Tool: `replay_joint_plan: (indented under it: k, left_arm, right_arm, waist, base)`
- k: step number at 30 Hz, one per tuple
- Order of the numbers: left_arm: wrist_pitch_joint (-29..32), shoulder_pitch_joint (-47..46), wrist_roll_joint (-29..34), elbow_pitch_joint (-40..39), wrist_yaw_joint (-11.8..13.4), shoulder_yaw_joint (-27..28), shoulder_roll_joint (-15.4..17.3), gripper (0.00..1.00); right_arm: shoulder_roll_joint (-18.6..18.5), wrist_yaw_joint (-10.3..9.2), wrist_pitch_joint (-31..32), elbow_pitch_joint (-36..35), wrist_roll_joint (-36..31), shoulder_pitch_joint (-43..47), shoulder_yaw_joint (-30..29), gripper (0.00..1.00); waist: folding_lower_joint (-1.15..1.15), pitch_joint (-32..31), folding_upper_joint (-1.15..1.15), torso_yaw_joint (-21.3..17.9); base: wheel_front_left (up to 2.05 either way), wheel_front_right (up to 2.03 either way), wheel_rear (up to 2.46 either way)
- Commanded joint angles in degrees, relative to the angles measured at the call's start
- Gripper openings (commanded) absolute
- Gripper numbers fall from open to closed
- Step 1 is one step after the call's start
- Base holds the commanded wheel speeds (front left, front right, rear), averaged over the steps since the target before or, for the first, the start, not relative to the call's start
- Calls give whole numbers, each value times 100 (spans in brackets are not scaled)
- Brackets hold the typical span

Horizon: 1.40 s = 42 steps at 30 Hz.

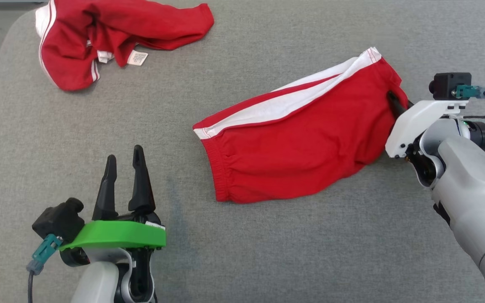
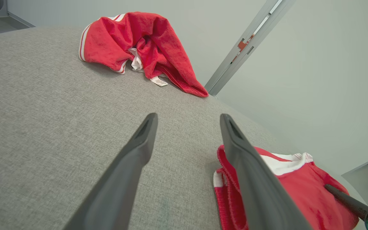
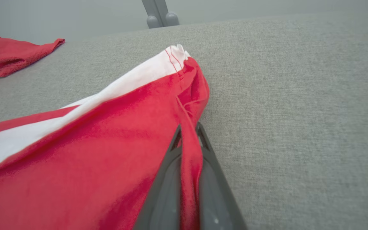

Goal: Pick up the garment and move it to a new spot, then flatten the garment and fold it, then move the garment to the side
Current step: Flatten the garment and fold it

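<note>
The garment (image 1: pixel 301 143), red shorts with a white side stripe, lies roughly flat on the grey cloth surface right of centre. My right gripper (image 1: pixel 394 101) is at its right edge. In the right wrist view a fold of the garment (image 3: pixel 75 143) runs between the two dark fingers, with my right gripper (image 3: pixel 188 131) shut on it. My left gripper (image 1: pixel 124 162) stands open at the lower left, apart from the cloth, nothing between its fingers. The left wrist view has my left gripper (image 2: pixel 188 119) open over bare surface, with the garment (image 2: pixel 302 191) at the lower right.
A second red garment (image 1: pixel 112 38) lies crumpled at the far left corner, its white label showing; it also appears as the crumpled heap (image 2: pixel 145 41) and the red cloth (image 3: pixel 8 54). The grey padded surface (image 1: pixel 267 252) rounds off at its left edge. A metal post (image 2: pixel 244 48) stands beyond it.
</note>
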Motion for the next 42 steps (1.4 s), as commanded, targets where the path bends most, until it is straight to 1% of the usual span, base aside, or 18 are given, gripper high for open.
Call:
replay_joint_plan:
  k: [1, 4, 9, 13, 17, 23, 26, 30, 35, 39, 42]
  left_arm:
    - [-2, 94, 118, 29, -25, 59, 40, 100]
    - [-2, 164, 183, 79, -25, 141, 82, 100]
    - [-2, 287, 480, 174, -54, 248, 153, 100]
    - [-2, 327, 636, 211, -74, 244, 155, 100]
    - [-2, 388, 718, 252, -88, 260, 92, 100]
    - [-2, 455, 730, 344, -130, 235, 21, 100]
    - [-2, 501, 753, 369, -148, 226, -6, 100]
    - [-2, 596, 797, 398, -154, 220, -31, 100]
    - [-2, 714, 837, 413, -167, 220, -51, 100]
    - [-2, 756, 836, 410, -172, 218, -61, 100]
    - [-2, 767, 832, 415, -181, 208, -67, 100]
  right_arm:
    - [-51, -9, -148, -63, 73, 177, -33, 0]
    - [-95, -8, -408, -206, 196, 443, -130, 0]
    - [-201, -8, -767, -391, 363, 996, -391, 0]
    - [-240, -8, -901, -508, 389, 1274, -661, 0]
    - [-155, -8, -946, -639, 349, 1476, -889, 0]
    - [38, -7, -975, -930, 73, 1556, -977, 0]
    - [161, -6, -967, -1149, -106, 1599, -907, 0]
    - [425, -6, -887, -1518, -279, 1701, -714, 0]
    - [792, -6, -640, -1873, -418, 1901, -455, 0]
    - [997, -6, -514, -1967, -434, 2006, -346, 0]
    - [1103, -6, -454, -1892, -506, 2019, -282, 0]
  waist:
    - [0, -234, 0, -264]
    - [0, -361, 0, -460]
    - [0, -536, 0, -816]
    - [0, -597, 0, -929]
    - [0, -641, 0, -964]
    - [0, -778, 0, -846]
    - [0, -871, 0, -732]
    - [0, -1006, 0, -568]
    - [0, -1129, 0, -374]
    - [0, -1165, 0, -249]
    - [0, -1177, 0, -172]
  base:
    - [0, 0, 0]
    - [0, 0, 0]
    - [0, 0, 0]
    - [0, 0, 0]
    - [0, 0, 0]
    - [0, 0, 0]
    - [0, 0, 0]
    - [0, 0, 0]
    - [0, 0, 0]
    - [0, 0, 0]
    - [0, 0, 0]
